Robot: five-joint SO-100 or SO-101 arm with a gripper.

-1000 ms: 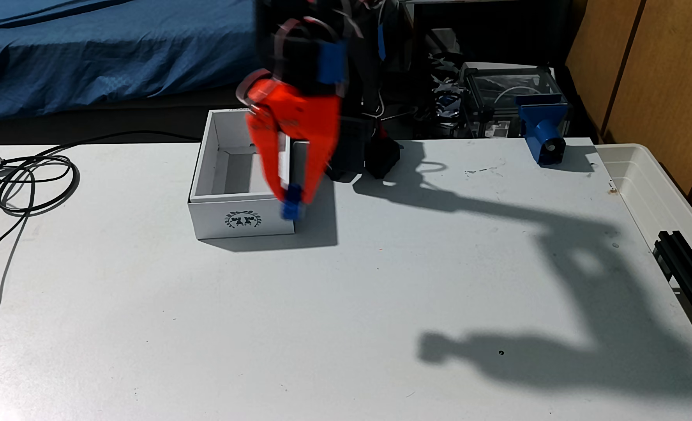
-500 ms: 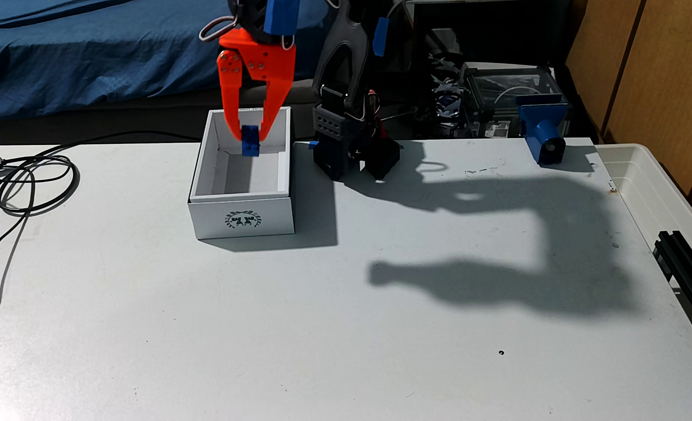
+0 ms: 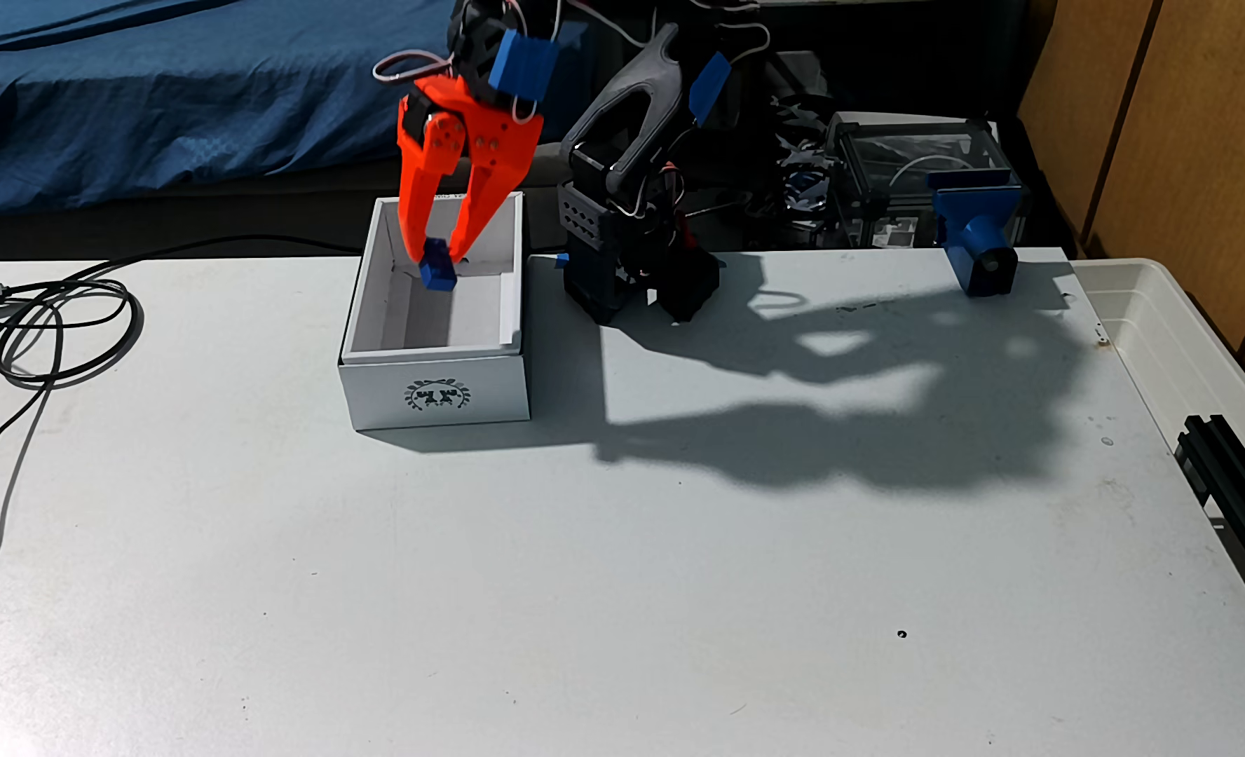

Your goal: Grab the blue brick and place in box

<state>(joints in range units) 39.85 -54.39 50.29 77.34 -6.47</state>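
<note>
One studded blue brick point(image 3: 437, 268) between orange gripper point(image 3: 436, 252) fingertips, above thin-walled box point(image 3: 436, 397).

One blue brick point(image 3: 436, 271), one box point(image 3: 435, 393), one gripper point(image 3: 436, 254), one blue clamp point(image 3: 978, 236).

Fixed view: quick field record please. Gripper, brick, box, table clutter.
gripper: orange gripper, pointing down over the box's far end, shut on the blue brick
blue brick: tilted between the fingertips, above the box's inside, not yet released
box: white box, open top, crest facing the camera
table: white table; black cables at left, blue clamp part at far right
</note>
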